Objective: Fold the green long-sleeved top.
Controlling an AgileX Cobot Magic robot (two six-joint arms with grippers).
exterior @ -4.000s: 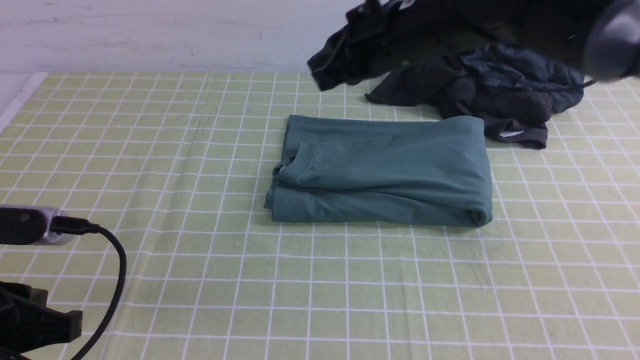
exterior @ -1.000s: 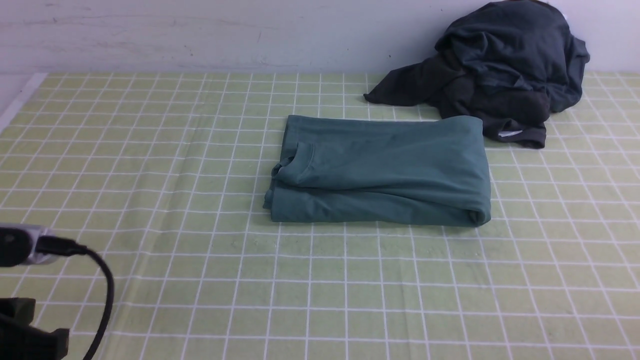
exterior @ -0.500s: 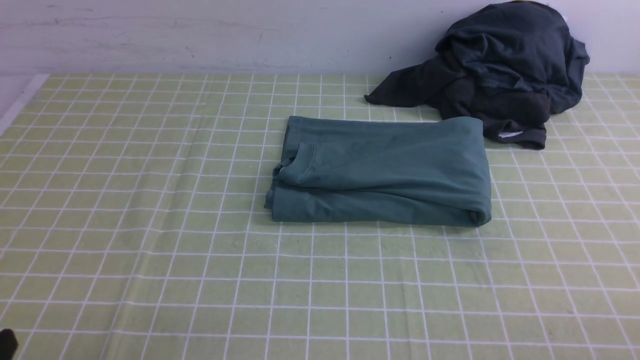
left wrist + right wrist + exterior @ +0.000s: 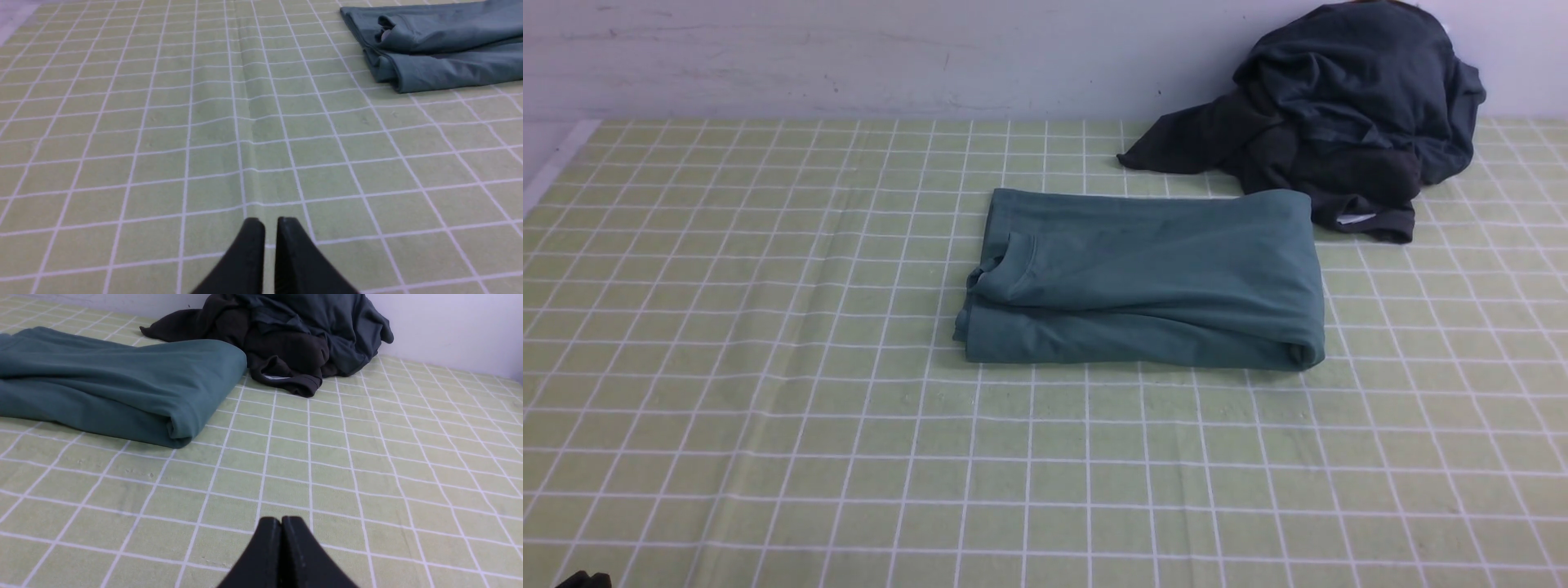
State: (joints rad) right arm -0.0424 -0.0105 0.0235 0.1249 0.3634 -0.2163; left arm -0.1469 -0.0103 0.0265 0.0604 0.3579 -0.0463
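The green long-sleeved top (image 4: 1143, 278) lies folded into a neat rectangle on the checked green table cloth, collar toward the left. It also shows in the left wrist view (image 4: 437, 49) and the right wrist view (image 4: 110, 384). My left gripper (image 4: 267, 222) hovers over bare cloth well short of the top, empty, its jaws almost together with only a thin slit between them. My right gripper (image 4: 282, 520) is shut and empty over bare cloth, near the top's folded end. Neither gripper touches the top.
A heap of dark charcoal-grey garments (image 4: 1339, 122) sits at the back right against the wall, touching the top's far right corner; it also shows in the right wrist view (image 4: 294, 339). A crease in the table cloth (image 4: 249, 102) runs through its left half. A white wall bounds the back.
The left arm has drawn back out of the bottom left of the front view. The right arm that showed there 4 s ago is gone.
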